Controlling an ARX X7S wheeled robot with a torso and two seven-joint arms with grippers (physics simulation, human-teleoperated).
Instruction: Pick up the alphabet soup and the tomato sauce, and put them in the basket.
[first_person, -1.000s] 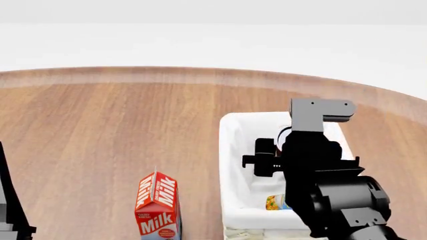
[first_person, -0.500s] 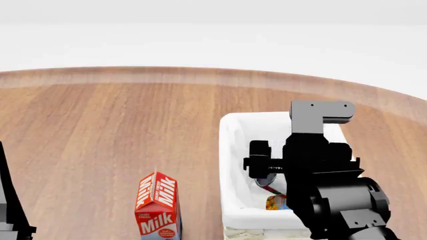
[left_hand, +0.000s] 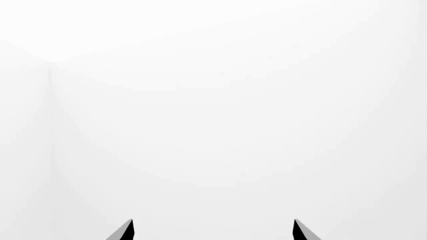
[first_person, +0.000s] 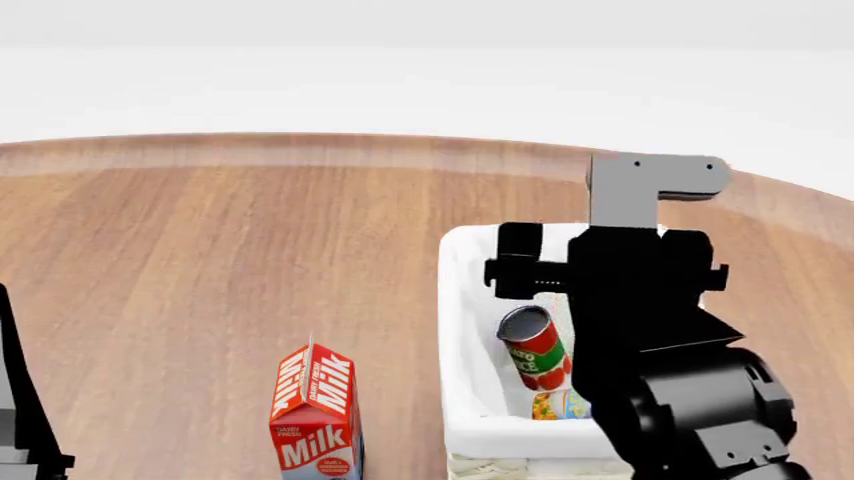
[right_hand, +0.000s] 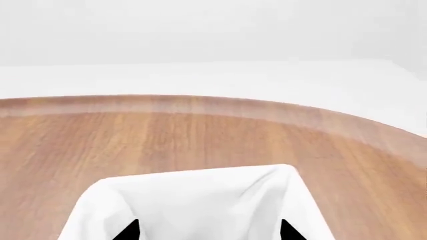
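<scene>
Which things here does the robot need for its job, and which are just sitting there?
Needed for the job:
tomato sauce, lying in the basket
alphabet soup, in the basket too, partly hidden
basket
right gripper, open above the basket

Just sitting there:
milk carton

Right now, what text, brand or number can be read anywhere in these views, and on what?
"Milk": three times on the milk carton; its smaller print is too blurred to read.
Tomato sauce label: too small to read.
Alphabet soup label: unreadable, mostly hidden.
Both wrist views: no text.

The right arm (first_person: 654, 330) half hides the alphabet soup (first_person: 558, 405).
</scene>
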